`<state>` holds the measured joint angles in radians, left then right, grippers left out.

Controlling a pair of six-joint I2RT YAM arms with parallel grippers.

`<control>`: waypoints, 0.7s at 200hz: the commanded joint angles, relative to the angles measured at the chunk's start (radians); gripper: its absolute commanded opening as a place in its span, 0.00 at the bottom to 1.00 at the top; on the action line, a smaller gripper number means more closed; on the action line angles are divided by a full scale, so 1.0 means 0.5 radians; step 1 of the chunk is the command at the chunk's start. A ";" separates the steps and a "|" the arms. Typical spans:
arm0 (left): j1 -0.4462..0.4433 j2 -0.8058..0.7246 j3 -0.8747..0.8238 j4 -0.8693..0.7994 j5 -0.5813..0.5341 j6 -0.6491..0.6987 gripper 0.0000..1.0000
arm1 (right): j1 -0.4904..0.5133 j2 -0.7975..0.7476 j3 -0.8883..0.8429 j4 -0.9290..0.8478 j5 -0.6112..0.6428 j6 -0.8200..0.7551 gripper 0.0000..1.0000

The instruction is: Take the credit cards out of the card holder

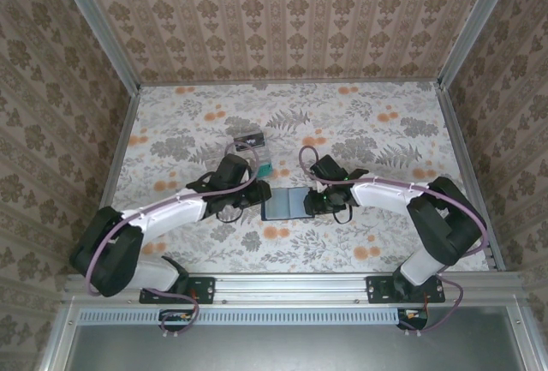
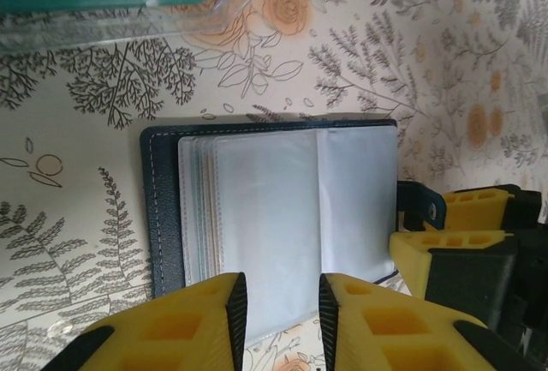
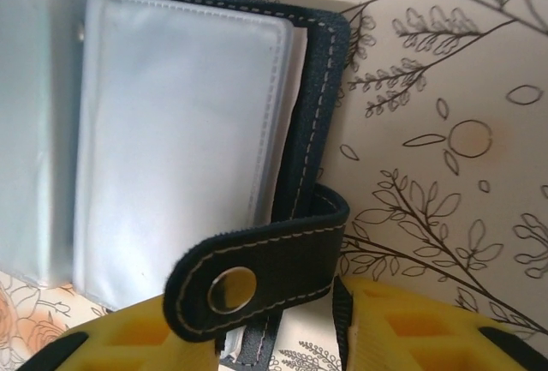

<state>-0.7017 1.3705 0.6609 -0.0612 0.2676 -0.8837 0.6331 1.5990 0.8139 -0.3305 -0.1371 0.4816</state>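
The card holder point(image 1: 287, 204) lies open, centre-near on the worktop point(image 1: 342, 122). Your left hand point(image 2: 281, 298), part open, straddles its sleeves point(image 2: 265, 217), likely limp and slick. Your right hand point(image 3: 261, 324), part open, straddles the tab point(image 3: 257, 272), holding nothing. Pin the stiffer cover point(image 2: 163, 217); pinch cards by an edge.

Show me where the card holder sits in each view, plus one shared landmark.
Top external: card holder at the picture's centre.
Left wrist: card holder open, mid-frame.
Right wrist: card holder upper left, snap tab bottom centre.
Landmark: right gripper at its edge.
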 commanded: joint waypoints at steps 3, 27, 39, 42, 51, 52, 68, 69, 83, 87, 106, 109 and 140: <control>-0.017 0.094 -0.001 0.094 0.087 -0.028 0.31 | 0.033 0.055 -0.011 0.012 0.046 0.015 0.37; -0.019 0.169 0.036 0.044 0.074 0.010 0.29 | 0.041 0.064 -0.009 0.010 0.067 0.040 0.32; -0.019 0.192 0.042 0.010 0.060 0.028 0.28 | 0.041 0.069 0.000 0.001 0.069 0.043 0.32; -0.020 0.199 0.043 0.008 0.060 0.034 0.28 | 0.041 0.069 0.001 0.001 0.068 0.043 0.32; -0.018 0.214 0.045 0.007 0.071 0.037 0.28 | 0.044 0.069 0.001 0.004 0.064 0.046 0.30; -0.019 0.217 0.047 0.008 0.072 0.039 0.28 | 0.044 0.069 0.001 0.003 0.065 0.046 0.30; -0.020 0.247 0.050 0.032 0.100 0.040 0.27 | 0.044 0.069 0.001 0.004 0.064 0.050 0.28; -0.020 0.247 0.050 0.034 0.102 0.039 0.27 | 0.044 0.069 0.000 0.003 0.065 0.050 0.28; -0.023 0.271 0.051 0.068 0.117 0.028 0.27 | 0.047 0.069 -0.002 0.005 0.063 0.055 0.27; -0.023 0.278 0.053 0.075 0.122 0.028 0.27 | 0.047 0.069 -0.002 0.010 0.064 0.056 0.27; -0.023 0.308 0.053 0.105 0.149 0.023 0.27 | 0.055 0.074 -0.003 0.011 0.057 0.059 0.27; -0.023 0.313 0.053 0.110 0.150 0.023 0.27 | 0.056 0.075 -0.002 0.015 0.059 0.061 0.26; -0.029 0.346 0.050 0.147 0.176 0.013 0.27 | 0.065 0.082 -0.002 0.018 0.055 0.068 0.26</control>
<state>-0.7074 1.5249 0.6617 -0.0154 0.3279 -0.8825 0.6472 1.6066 0.8139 -0.3218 -0.1040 0.5011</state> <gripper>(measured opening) 0.273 0.260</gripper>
